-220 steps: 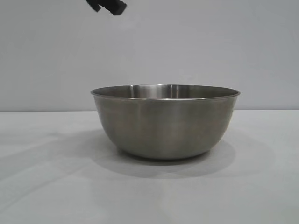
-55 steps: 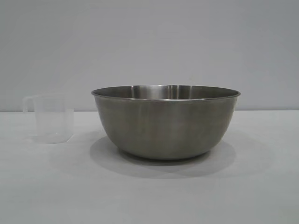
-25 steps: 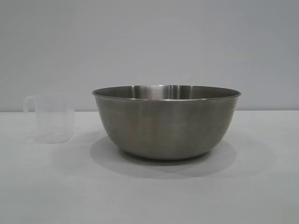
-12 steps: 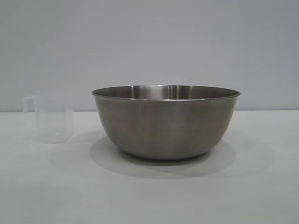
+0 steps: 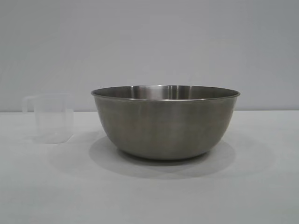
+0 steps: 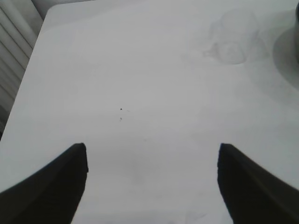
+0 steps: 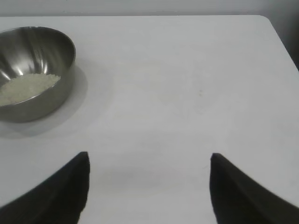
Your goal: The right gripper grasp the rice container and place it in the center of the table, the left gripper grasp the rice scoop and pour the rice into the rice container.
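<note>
The rice container (image 5: 166, 122), a large steel bowl, stands on the white table (image 5: 149, 196) in the middle of the exterior view. Seen from the right wrist, the rice container (image 7: 35, 70) holds a heap of white rice (image 7: 28, 87). The rice scoop (image 5: 50, 117), a clear plastic cup with a side handle, stands upright and empty to the bowl's left; the rice scoop (image 6: 232, 37) shows faintly in the left wrist view. My left gripper (image 6: 152, 149) is open over bare table, well short of the scoop. My right gripper (image 7: 149, 156) is open too, away from the bowl. Neither shows in the exterior view.
The table's edge and a slatted wall (image 6: 11, 56) lie beyond the left gripper. The table's far corner (image 7: 266, 21) shows in the right wrist view. Bare tabletop surrounds the bowl and scoop.
Nothing has moved over the last second. Much earlier, a black gripper hung above the bowl's left side and the scoop was not on the table.
</note>
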